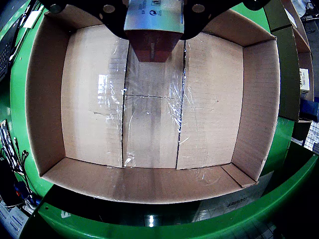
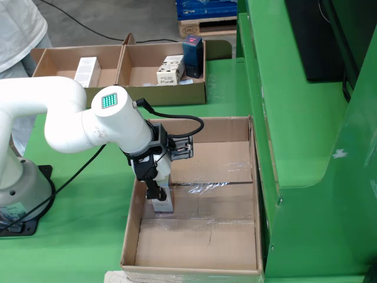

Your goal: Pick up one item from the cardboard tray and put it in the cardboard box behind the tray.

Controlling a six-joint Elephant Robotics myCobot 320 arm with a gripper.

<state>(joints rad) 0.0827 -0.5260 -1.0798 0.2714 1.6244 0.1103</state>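
In the still view, the white arm (image 2: 70,121) reaches from the left over the green desk (image 2: 88,194). Its pincer (image 2: 159,194) hangs inside the big cardboard box (image 2: 250,194), near the box's left wall. The pincer is closed on a small box (image 2: 163,203), which sticks out just below it. In the pincer view, that small box (image 1: 152,47) looks reddish brown and shiny blue, above the taped floor.

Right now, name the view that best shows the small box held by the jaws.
The fixed view: the small grey-white box appears partly hidden by the gripper, hanging inside the large cardboard box. The gripper-mounted view shows its reddish end and part of a shiny bluish side, cut off beneath the gripper.
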